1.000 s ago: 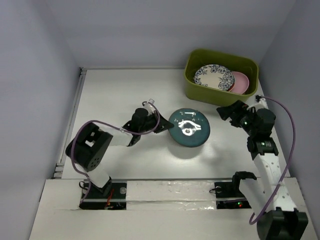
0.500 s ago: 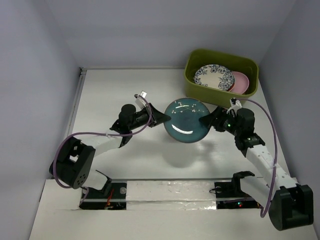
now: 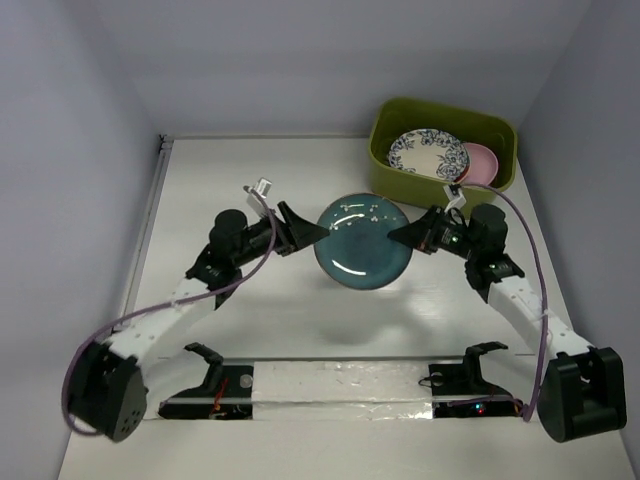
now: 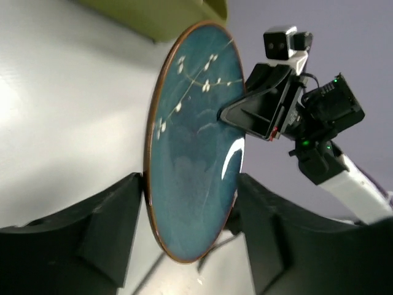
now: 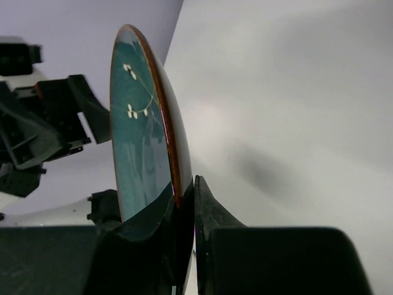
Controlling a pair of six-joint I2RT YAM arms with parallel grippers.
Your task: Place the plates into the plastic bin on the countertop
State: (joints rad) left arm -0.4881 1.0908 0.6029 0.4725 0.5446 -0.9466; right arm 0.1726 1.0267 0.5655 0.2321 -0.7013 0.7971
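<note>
The teal plate (image 3: 361,241) is hanging tilted above the desk (image 3: 250,170), near the bin (image 3: 400,185); the right tool (image 5: 186,187) is clenching its rim; the left tool (image 4: 190,178) is gaping, released; on one thin pinch it is risking swivelling or dropping.

No lettering, label, brand mark or number can be read in any view. The teal plate (image 3: 361,242) bears only a painted white sprig, no words. The floral plate (image 3: 428,152) in the bin (image 3: 400,185) shows pattern only. The white fittings (image 3: 262,187) are too small to tell whether they carry print.
</note>
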